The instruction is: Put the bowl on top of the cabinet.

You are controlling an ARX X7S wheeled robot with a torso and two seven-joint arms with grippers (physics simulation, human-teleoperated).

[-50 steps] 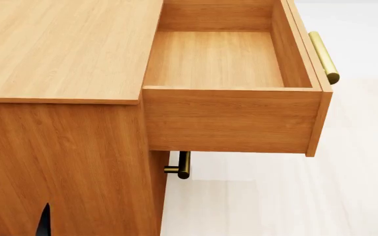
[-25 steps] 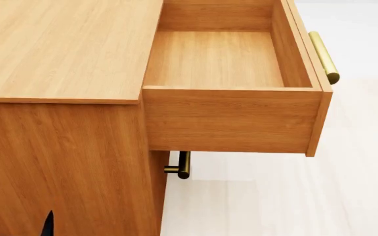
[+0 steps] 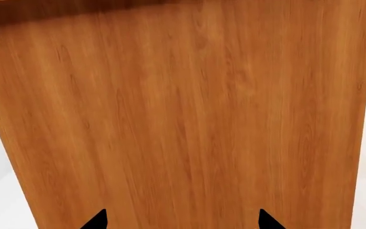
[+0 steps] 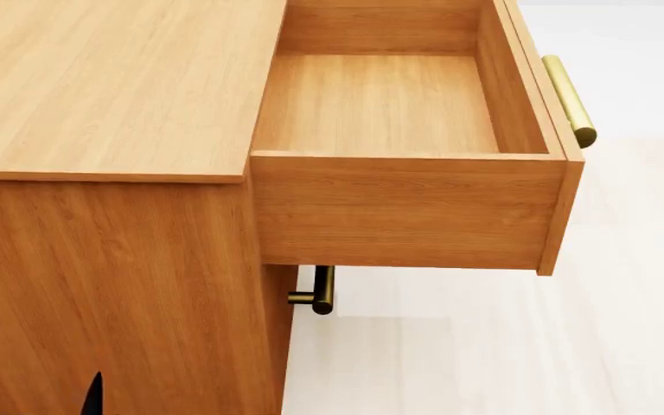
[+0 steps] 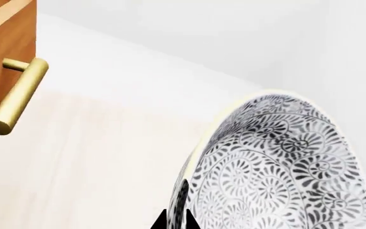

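The white bowl (image 5: 278,167) with its dark floral pattern fills the right wrist view, tilted on edge. My right gripper (image 5: 175,222) is shut on its rim, one black fingertip on each side. Neither the bowl nor the right gripper shows in the head view. The orange-brown cabinet (image 4: 113,86) has a bare flat top. My left gripper (image 3: 183,220) is open and holds nothing, facing the cabinet's side panel (image 3: 183,119) at close range. In the head view the left gripper (image 4: 30,385) appears as two black tips at the lower left, in front of that panel.
The top drawer (image 4: 379,104) is pulled out and has nothing in it; its brass bar handle (image 4: 569,99) sticks out at the right. A lower handle (image 4: 321,290) shows beneath it. The right wrist view shows a brass handle (image 5: 17,95) beside pale floor (image 4: 517,346).
The left gripper's tips have sunk a little in the head view's lower left corner; a second tip now shows at the left edge. The cabinet and drawer are unchanged.
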